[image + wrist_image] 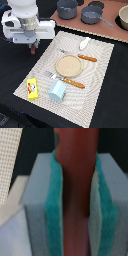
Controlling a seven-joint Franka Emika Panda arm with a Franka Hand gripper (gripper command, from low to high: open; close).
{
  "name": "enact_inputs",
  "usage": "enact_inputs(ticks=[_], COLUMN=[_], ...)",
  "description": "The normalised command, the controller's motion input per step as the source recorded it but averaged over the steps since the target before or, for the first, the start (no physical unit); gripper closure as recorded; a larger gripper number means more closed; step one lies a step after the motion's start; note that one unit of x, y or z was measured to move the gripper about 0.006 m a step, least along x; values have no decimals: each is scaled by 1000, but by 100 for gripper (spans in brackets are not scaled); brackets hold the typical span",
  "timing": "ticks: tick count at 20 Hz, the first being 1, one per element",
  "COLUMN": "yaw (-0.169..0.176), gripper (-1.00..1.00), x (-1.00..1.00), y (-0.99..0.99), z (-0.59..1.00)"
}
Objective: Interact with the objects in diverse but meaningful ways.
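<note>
My gripper (33, 46) hangs over the black table just left of the placemat, in the exterior view's left. It is shut on a dark reddish-brown stick (33, 50) that pokes out below it. In the wrist view the stick (75, 193) runs upright between the two teal pads (52, 208), filling the gap. A yellow pack with red-white print (32, 88) lies at the mat's near left corner. Beside it stands a light blue-and-white box (57, 90). A white scoop-like piece (84, 43) lies at the mat's far side. All three are apart from the gripper.
A woven placemat (100, 85) carries a round tan plate (68, 65), an orange-handled knife (87, 58) and an orange-handled fork (70, 81). At the back, a brown board holds two grey pots (67, 7) (92, 14). A bowl (123, 17) sits at the far right.
</note>
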Motion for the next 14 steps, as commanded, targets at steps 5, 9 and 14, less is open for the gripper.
enact_inputs(ticks=[5, 9, 14], yaw=[0, 0, 0], gripper=[100, 100, -100], x=[0, 1, 0], y=[-2, 0, 0], z=[-293, -116, -12])
